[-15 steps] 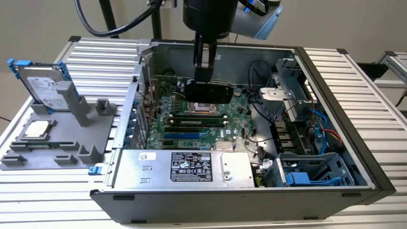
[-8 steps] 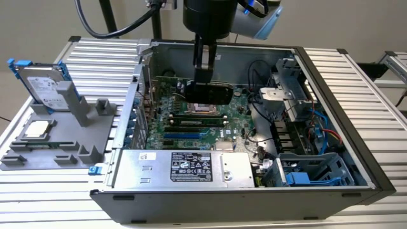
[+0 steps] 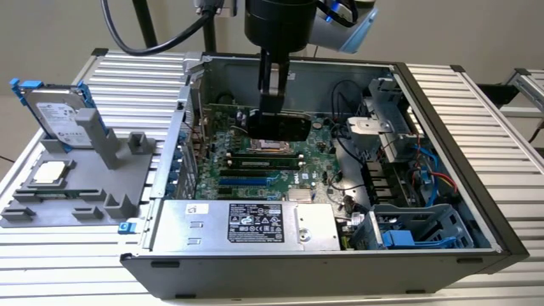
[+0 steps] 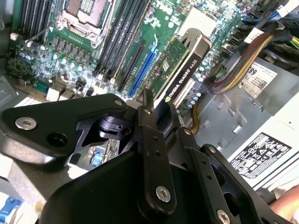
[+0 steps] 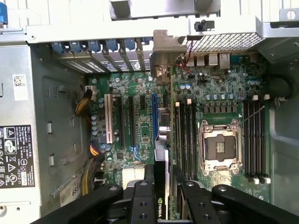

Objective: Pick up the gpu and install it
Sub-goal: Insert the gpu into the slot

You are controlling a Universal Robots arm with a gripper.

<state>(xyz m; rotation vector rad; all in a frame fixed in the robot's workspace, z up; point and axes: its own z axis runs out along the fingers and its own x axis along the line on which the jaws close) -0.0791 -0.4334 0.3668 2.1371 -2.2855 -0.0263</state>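
The gpu hangs inside the open computer case, over the green motherboard. It is a green card with a black cooler. My gripper is shut on its upper edge. In the second wrist view the gpu slants out from between the black fingers toward the board. In the first wrist view the gpu shows edge-on, just beside the blue expansion slot. Its silver bracket sits by the case's rear slot openings. I cannot tell whether the card touches the slot.
An empty CPU socket and memory slots lie beside the card. The power supply and cable bundles flank the board. Outside the case, a grey fixture holds a hard drive with blue rails and a CPU chip.
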